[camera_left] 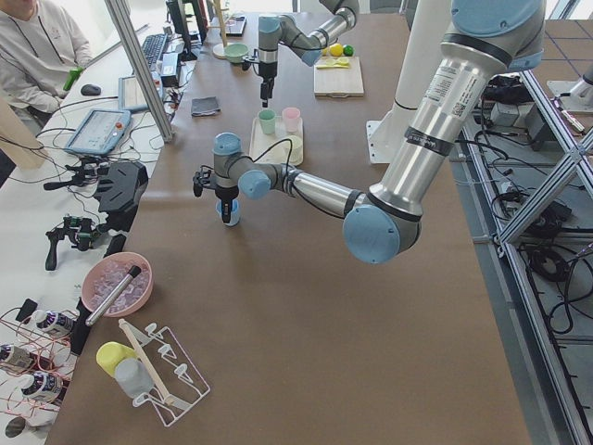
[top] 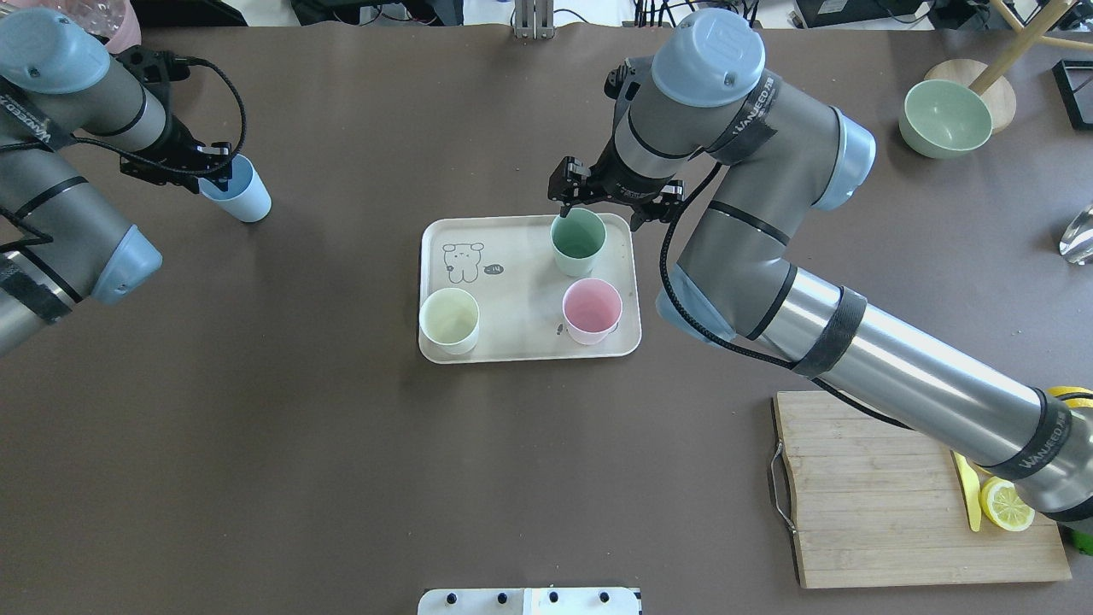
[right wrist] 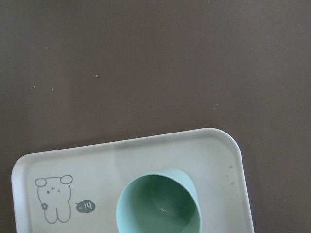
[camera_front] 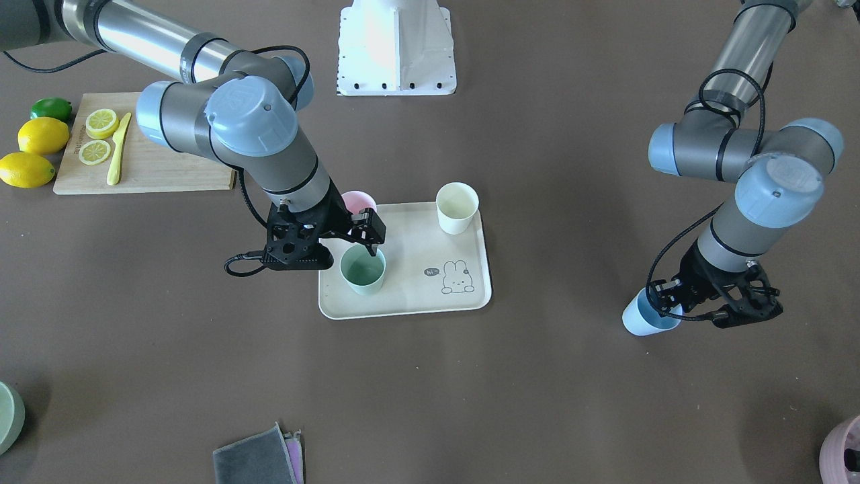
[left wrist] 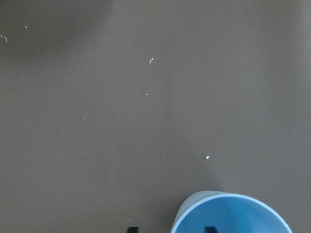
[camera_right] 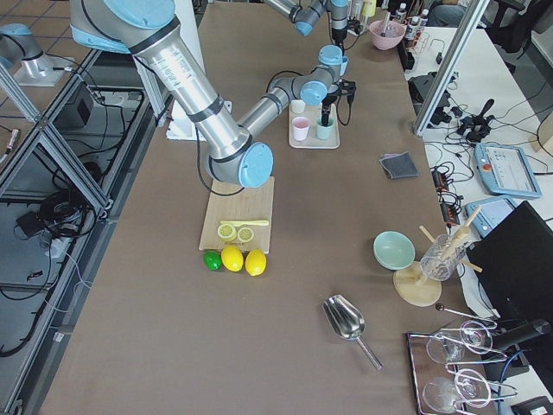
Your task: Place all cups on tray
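1. The dark brown tabletop (top: 341, 444) sits in a lab framed with aluminium struts. There's an operators' desk with a tablet and cables along one side.
2. Writing I can read: the black strap (top: 1043, 440) on the right arm says "UANEED". The bunny drawing (camera_front: 458, 277) on the tray has a speech bubble reading "hi~".
3. The cream tray (top: 512, 256) lies flat at mid-table with three cups upright on it: a green cup (top: 578, 242), a pink cup (top: 592, 309) and a cream cup (top: 449, 319).
4. The right claw (top: 602, 212) hangs directly over the green cup with its jaws spread wide — it is gripping nothing.
5. The blue cup (top: 243, 195) stands on the bare tabletop, well apart from the tray, on my left side.
6. The left claw (left wrist: 171, 229) straddles the blue cup's rim, one fingertip inside and one outside — there is a gap either side, so it is not clamped.
7. A wooden cutting board (top: 888, 487) with lemon slices and a yellow knife lies near the right arm's base, and a green bowl (top: 943, 118) sits at the far corner.
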Action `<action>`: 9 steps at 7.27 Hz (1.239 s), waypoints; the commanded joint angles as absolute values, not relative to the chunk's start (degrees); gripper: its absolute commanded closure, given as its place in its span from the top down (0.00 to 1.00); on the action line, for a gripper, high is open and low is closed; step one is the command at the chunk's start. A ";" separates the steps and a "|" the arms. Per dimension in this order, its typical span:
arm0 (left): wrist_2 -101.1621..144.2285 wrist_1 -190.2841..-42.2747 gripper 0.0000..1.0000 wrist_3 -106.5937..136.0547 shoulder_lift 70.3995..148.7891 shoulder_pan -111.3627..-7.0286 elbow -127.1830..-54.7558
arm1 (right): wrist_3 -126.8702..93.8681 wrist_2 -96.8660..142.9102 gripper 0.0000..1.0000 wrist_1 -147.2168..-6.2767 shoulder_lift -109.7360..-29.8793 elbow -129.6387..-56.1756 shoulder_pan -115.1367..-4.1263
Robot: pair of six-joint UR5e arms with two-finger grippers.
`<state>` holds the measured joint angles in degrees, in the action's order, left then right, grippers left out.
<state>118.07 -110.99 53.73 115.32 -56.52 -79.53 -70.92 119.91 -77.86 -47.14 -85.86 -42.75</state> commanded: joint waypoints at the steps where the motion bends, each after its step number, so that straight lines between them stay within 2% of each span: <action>1: 121.64 -110.14 0.00 57.71 118.28 -56.43 -81.72 | -69.79 122.16 1.00 -77.96 -48.59 -86.48 -45.61; 3: 123.92 -102.44 0.00 66.06 124.60 -54.59 -87.07 | -66.46 122.17 1.00 -77.96 -52.97 -88.75 -47.89; 4: 122.36 -99.52 0.00 70.88 127.50 -49.79 -89.01 | -65.75 121.99 1.00 -77.78 -56.04 -90.77 -48.42; 6: 114.47 -99.40 0.00 74.44 132.25 -42.05 -86.86 | -61.98 122.17 1.00 -77.87 -59.92 -92.89 -50.09; 9: 113.38 -99.93 0.00 75.06 134.56 -39.03 -83.69 | -61.44 122.26 1.00 -77.87 -61.96 -94.13 -50.80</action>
<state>113.73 -99.66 74.78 133.74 -40.04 -84.98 -61.70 122.22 -77.85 -61.47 -93.82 -50.65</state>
